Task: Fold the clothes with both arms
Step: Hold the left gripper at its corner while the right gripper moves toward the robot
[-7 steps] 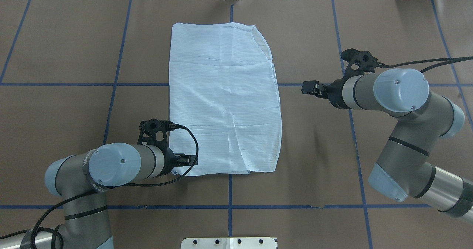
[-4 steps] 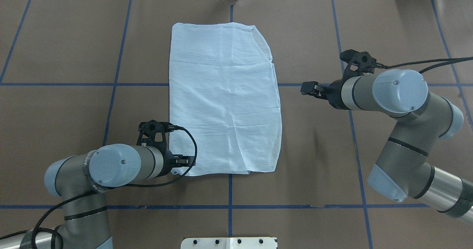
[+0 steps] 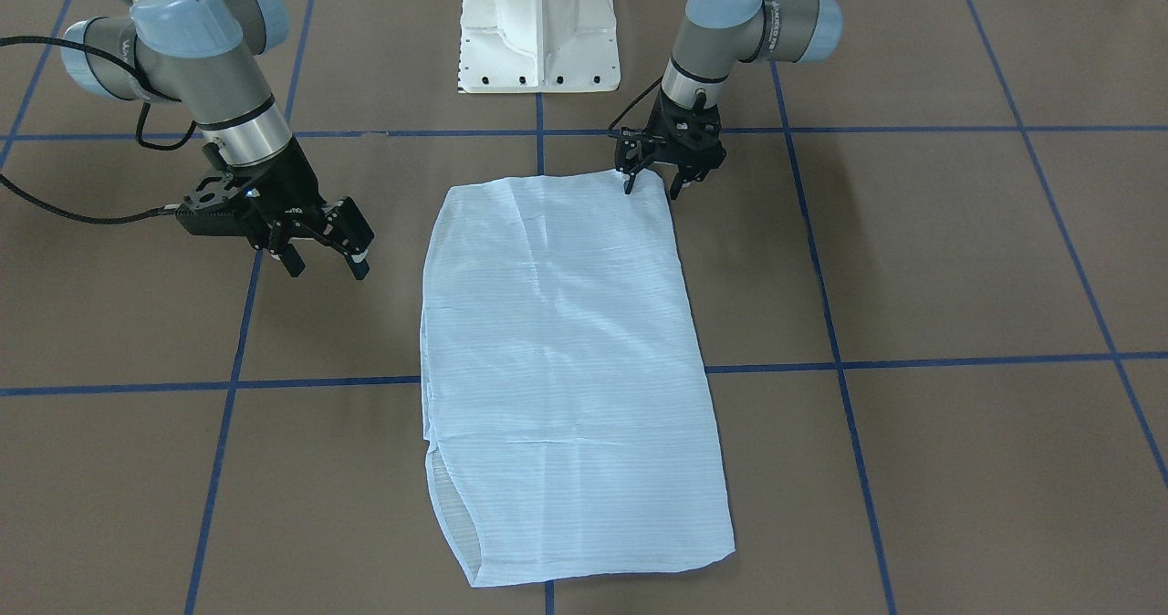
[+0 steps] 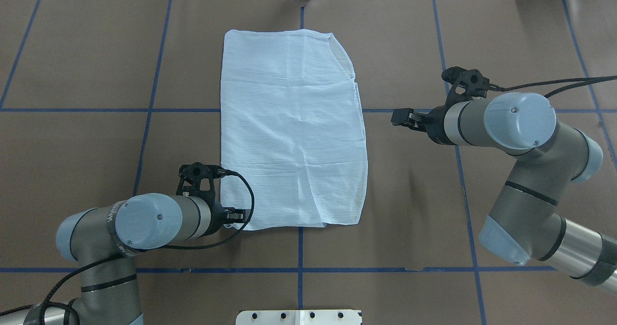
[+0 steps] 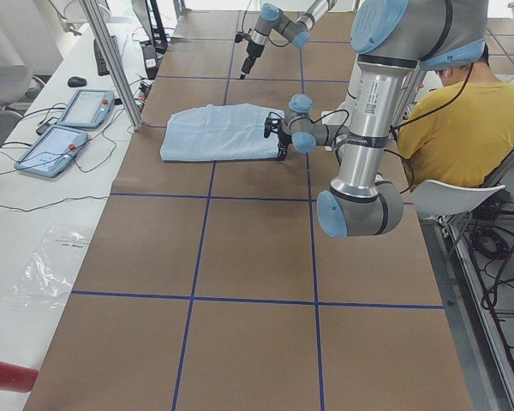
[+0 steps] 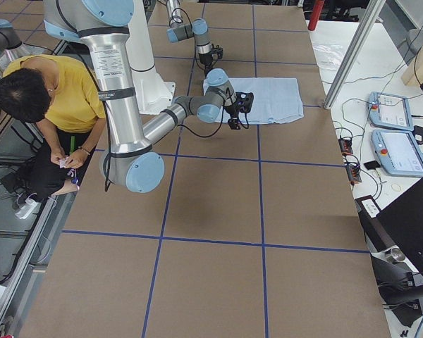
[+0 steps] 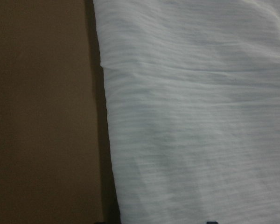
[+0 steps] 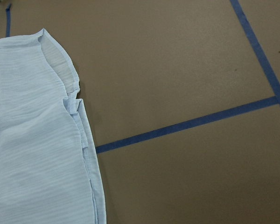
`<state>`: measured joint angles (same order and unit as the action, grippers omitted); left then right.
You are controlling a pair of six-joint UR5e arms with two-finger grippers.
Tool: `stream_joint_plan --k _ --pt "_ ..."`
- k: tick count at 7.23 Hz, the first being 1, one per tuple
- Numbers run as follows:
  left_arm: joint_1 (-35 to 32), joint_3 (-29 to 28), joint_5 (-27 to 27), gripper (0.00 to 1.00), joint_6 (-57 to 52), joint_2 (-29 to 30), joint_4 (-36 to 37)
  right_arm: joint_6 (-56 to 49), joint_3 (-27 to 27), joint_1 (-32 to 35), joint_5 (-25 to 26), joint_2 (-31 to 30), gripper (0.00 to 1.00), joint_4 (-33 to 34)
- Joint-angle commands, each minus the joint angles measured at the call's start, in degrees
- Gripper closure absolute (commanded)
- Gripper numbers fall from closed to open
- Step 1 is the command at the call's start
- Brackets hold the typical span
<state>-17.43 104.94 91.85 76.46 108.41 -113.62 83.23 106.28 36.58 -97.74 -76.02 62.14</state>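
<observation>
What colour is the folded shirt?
The shirt is pale blue, finely striped; clearest in the overhead view.

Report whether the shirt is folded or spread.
Folded: the shirt lies flat as a rectangle, no sleeves or collar showing, edges layered.

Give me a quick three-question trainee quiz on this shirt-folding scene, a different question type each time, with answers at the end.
1. True or false: the right tool is gripping the shirt.
2. Where is the left tool? A: at the shirt's corner nearest the robot, on its left side. B: at the shirt's far edge. C: over the shirt's middle.
3. Fill in: the jaws of both tools stand ____.

Key: 1 false, it hangs over bare table, apart from the shirt. 2 A. 3 open.
</observation>
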Motion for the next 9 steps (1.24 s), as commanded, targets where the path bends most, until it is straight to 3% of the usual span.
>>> stream_joint_plan --k 1,2,5,6,7,9 --pt "0.29 0.0 -0.09 0.67 0.09 -0.04 0.33 0.09 -0.02 -0.1 0.0 -0.09 0.0 0.09" --pt "0.29 0.09 -0.09 1.0 0.09 -0.04 0.33 0.09 0.07 -0.19 0.0 -0.09 0.0 0.26" --pt "0.29 0.96 -0.17 1.0 0.09 0.14 0.33 7.16 1.47 -3.25 3.41 0.43 0.04 0.87" --pt "0.29 0.96 -0.18 1.0 0.09 0.23 0.33 11.64 3.91 -6.23 5.52 0.7 0.05 4.19" --pt "0.29 0.88 -0.18 1.0 0.09 0.23 0.33 16.39 6.72 -10.0 7.8 2.44 0.11 11.09" --pt "0.29 0.79 -0.61 1.0 0.09 0.31 0.24 32.01 6.49 -15.54 8.0 12.61 0.31 26.05"
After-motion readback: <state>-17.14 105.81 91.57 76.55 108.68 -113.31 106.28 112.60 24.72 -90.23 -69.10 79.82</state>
